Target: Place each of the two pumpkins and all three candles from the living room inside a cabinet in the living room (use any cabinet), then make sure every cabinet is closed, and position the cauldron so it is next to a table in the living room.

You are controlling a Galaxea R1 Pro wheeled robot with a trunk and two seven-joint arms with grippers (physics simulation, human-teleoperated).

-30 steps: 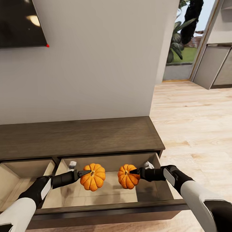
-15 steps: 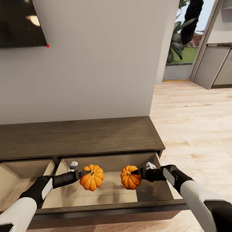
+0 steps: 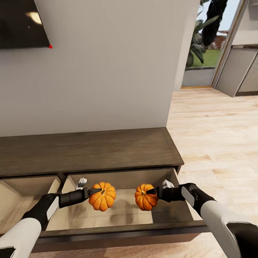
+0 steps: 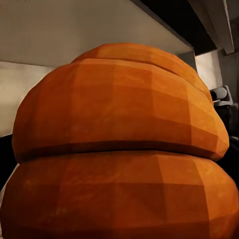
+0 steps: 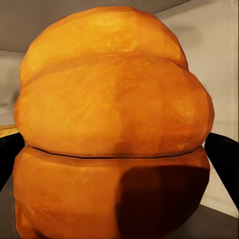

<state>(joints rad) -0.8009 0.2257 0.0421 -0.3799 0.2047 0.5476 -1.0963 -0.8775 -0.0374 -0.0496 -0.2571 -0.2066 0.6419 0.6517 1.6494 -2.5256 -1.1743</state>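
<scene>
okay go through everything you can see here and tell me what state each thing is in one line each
Left end effector: shut on left pumpkin, over the drawer.
Right end effector: shut on right pumpkin, over the same drawer.
Right drawer of cabinet: pulled open.
Left drawer: pulled open.

Matt dark wood-grain cabinet (image 3: 85,152), smooth matt orange pumpkins (image 3: 102,196), pale wood plank floor (image 3: 220,139)

grey wall (image 3: 110,69), pale wood floor (image 3: 220,139), wall screen (image 3: 13,21)
</scene>
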